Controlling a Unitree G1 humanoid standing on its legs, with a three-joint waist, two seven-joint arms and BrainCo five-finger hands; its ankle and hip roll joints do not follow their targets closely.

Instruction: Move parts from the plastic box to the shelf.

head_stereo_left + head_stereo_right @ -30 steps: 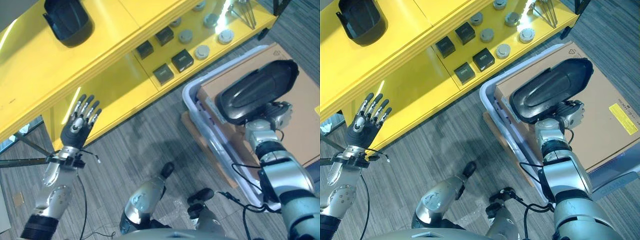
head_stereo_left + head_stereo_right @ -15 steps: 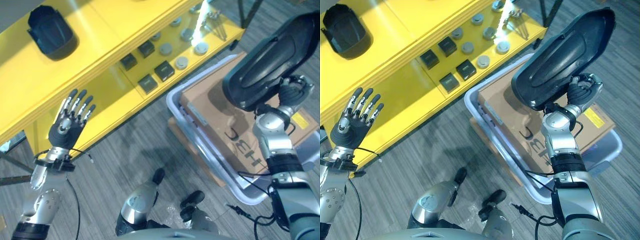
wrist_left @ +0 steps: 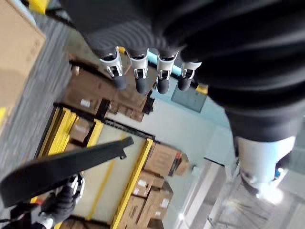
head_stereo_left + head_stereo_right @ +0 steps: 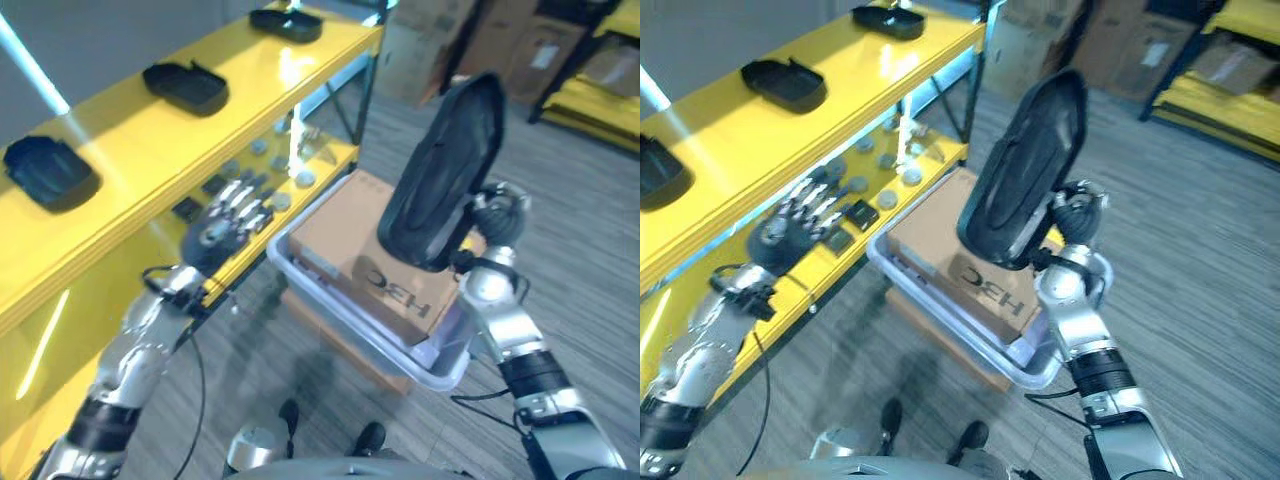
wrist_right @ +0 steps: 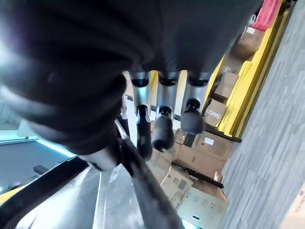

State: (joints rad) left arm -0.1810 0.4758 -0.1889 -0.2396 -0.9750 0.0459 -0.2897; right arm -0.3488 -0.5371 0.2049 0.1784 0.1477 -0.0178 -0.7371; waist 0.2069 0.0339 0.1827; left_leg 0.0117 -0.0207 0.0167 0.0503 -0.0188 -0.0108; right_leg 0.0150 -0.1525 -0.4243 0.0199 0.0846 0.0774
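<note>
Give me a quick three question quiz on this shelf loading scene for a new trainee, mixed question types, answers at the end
1. True or false: the right hand holds the large black part raised above the plastic box.
2. What fills most of the box? A) cardboard carton B) metal discs C) cloth
3. How many black parts lie on the yellow shelf's top level?

Key
1. True.
2. A, the cardboard carton.
3. Three; the left hand is open, holding nothing.

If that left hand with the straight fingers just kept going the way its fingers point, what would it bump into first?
Most likely the yellow shelf: the open left hand points slightly upward along it, above its lower level, where small parts lie. Depth is hard to judge.
</note>
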